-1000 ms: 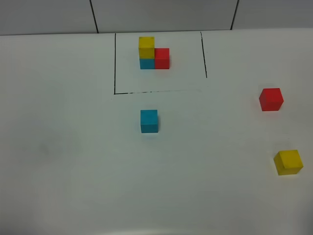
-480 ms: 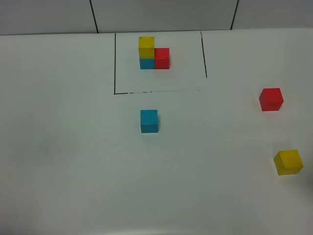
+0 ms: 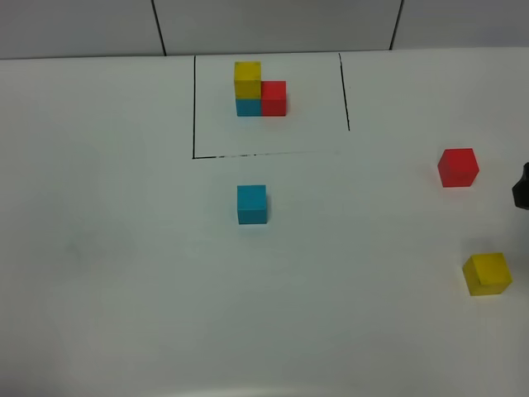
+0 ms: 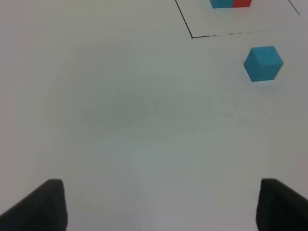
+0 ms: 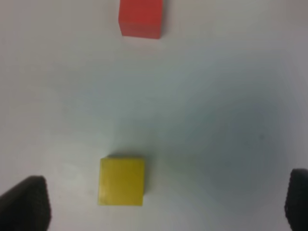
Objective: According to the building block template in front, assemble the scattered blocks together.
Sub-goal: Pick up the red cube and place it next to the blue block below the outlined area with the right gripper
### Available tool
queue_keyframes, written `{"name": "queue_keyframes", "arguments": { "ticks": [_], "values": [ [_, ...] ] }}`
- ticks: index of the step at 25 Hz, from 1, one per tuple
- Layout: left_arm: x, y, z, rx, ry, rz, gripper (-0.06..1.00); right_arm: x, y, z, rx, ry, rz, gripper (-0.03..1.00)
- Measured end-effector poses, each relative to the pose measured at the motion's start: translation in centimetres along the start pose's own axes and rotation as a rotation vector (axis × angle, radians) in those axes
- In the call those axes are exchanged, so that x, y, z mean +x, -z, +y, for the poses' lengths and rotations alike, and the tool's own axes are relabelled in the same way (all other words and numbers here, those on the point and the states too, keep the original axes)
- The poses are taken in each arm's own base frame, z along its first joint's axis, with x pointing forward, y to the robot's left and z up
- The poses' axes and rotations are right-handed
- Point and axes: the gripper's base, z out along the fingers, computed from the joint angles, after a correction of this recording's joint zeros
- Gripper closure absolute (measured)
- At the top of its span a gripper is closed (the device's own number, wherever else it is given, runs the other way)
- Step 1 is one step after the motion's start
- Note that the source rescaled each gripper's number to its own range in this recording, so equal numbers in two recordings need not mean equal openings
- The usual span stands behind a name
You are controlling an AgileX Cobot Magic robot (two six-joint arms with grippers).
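The building block template [image 3: 260, 91] stands at the back inside thin black lines: yellow on blue, red beside; its lower edge shows in the left wrist view [image 4: 231, 3]. The scattered blocks lie apart. The blue cube [image 3: 252, 204] [image 4: 263, 63] is just in front of the frame. The red cube [image 3: 458, 168] [image 5: 141, 18] and the yellow cube [image 3: 486, 274] [image 5: 121, 181] are at the right. My left gripper [image 4: 159, 207] is open and empty, well short of the blue cube. My right gripper [image 5: 161, 202] is open and empty above the table, near the yellow cube.
The white table [image 3: 124, 248] meets a tiled wall [image 3: 273, 25] at the back. A dark part of the right arm [image 3: 521, 186] shows at the right edge, between the red and yellow cubes.
A dark part of the right arm has come into the exterior high view at the right edge. The cubes and the template have not moved.
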Motion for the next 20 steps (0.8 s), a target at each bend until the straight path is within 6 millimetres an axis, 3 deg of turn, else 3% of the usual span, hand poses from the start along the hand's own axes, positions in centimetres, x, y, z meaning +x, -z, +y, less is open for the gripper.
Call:
{"name": "queue_keyframes", "arguments": {
  "ticks": [7, 12, 17, 20],
  "values": [
    [0.0, 0.0, 0.0, 0.000, 0.000, 0.000, 0.18, -1.2, -1.6, -0.2, -0.006, -0.002, 0.045, -0.03],
    [0.0, 0.0, 0.0, 0.000, 0.000, 0.000, 0.18, -3.3, -3.1, 0.4, -0.025, 0.027, 0.056, -0.03],
    [0.0, 0.0, 0.0, 0.000, -0.001, 0.000, 0.18, -6.8, -6.4, 2.6, -0.056, 0.100, 0.054, -0.03],
    [0.0, 0.0, 0.0, 0.000, -0.001, 0.000, 0.18, -8.5, -9.1, 2.9, -0.058, 0.092, 0.079, -0.03]
  ]
}}
